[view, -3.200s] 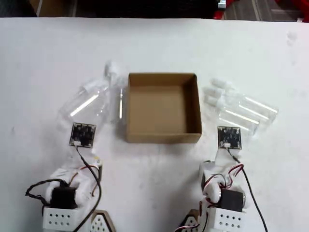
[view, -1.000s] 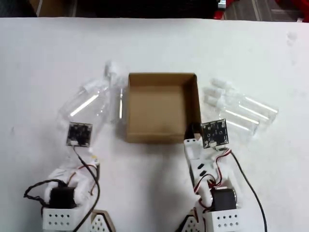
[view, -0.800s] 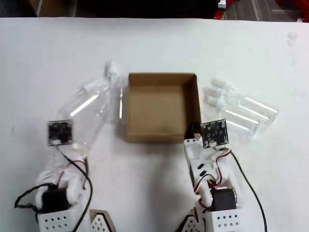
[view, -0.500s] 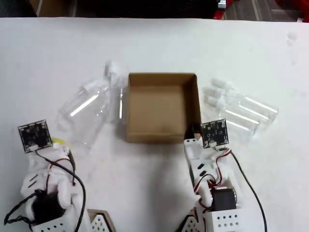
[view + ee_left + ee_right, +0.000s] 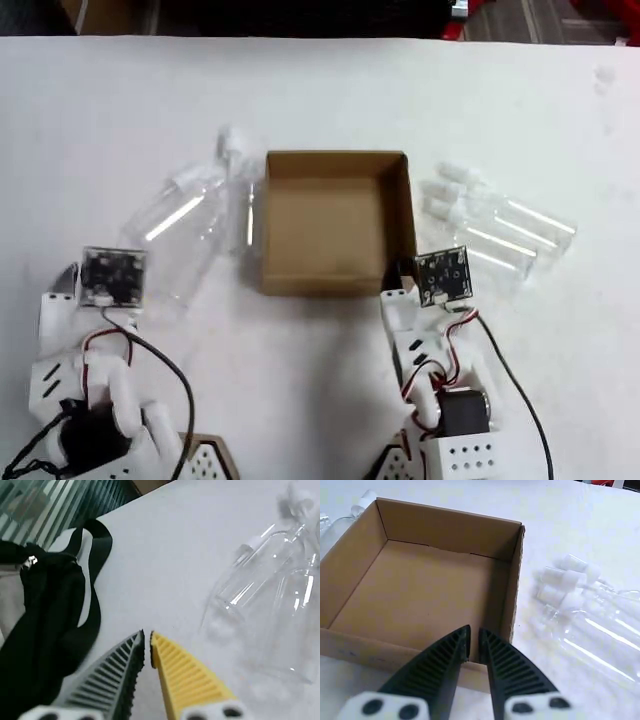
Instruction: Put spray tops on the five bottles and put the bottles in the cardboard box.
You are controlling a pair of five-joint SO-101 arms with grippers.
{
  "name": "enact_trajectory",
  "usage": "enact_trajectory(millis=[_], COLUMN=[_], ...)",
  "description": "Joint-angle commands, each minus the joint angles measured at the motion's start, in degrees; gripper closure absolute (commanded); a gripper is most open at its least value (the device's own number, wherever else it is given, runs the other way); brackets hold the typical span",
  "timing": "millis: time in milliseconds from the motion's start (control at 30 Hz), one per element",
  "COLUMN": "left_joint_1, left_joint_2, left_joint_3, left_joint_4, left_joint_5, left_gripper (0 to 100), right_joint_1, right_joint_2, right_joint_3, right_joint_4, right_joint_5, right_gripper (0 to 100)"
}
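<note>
Here — plain cardboard box (image 5: 338,281) between clear bottles (image 5: 176,222)

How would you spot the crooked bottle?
Find the cardboard box in the middle of the white table. Three clear bottles lie on its left side. Yours is the outer bottle, lying slanted, while the innermost lies straight along the box wall.
</note>
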State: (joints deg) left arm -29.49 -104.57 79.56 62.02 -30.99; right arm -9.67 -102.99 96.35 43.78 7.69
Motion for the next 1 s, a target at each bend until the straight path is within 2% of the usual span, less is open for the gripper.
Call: enact_trajectory(millis=[0, 167, 267, 367, 433, 633, 733, 967], left_joint_1=[3.3, 5.58, 7.08, 7.87, 9.19, 19.56, 24.04, 24.84], left_joint_2=[0.22, 1.36, 8.84, 23.25, 34.59, 69.23, 86.02, 115.82], left_joint_3=[-5.27, -12.22, -18.99, -29.27, -38.42, -71.65, -87.47, -117.45], left_joint_4=[-0.26, -0.7, -0.62, 1.05, 5.27, 29.1, 37.71, 39.56], left_joint_5=[-6.51, -6.24, -6.24, -6.15, -6.24, -9.32, -11.69, -4.92], left_gripper=[98, 91, 92, 92, 92, 92, 92, 92], right_joint_1=[0.04, 0.04, -0.04, -0.04, -0.04, -0.04, -0.04, 0.04], right_joint_2=[-0.04, -0.04, -0.04, -0.04, -0.04, -0.04, -0.04, -0.04], right_joint_3=[0.53, 0.53, 0.53, 0.53, 0.53, 0.53, 0.53, 0.53], right_joint_4=[0.22, 0.31, 1.45, 1.45, 1.45, 1.45, 1.45, 1.45], right_joint_5=[0.0, 0.0, 0.0, 0.0, 0.0, 0.0, 0.0, 0.0], right_gripper=[98.0, 98.0, 98.0, 98.0, 98.0, 98.0, 98.0, 98.0])
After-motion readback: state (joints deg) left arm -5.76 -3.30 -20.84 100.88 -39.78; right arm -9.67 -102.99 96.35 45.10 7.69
